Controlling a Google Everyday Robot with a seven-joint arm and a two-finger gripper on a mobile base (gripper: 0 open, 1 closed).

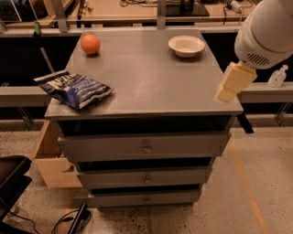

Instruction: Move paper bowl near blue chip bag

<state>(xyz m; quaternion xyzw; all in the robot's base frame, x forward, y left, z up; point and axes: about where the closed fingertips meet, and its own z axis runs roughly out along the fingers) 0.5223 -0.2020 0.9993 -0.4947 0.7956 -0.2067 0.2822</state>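
Observation:
The paper bowl [186, 45] is a shallow cream-white bowl at the far right of the grey cabinet top [151, 77]. The blue chip bag [74, 89] lies flat and crinkled at the near left corner, partly over the left edge. My gripper [227, 92] is cream-coloured and hangs from the white arm [265, 32] over the cabinet's right edge. It is nearer to me than the bowl, well apart from it, and holds nothing that I can see.
An orange ball [90, 44] sits at the far left of the top. The cabinet has three drawers [145, 148]. A wooden box [50, 160] stands on the floor to the left. A workbench [137, 9] runs behind. A small bottle [277, 77] stands at the right.

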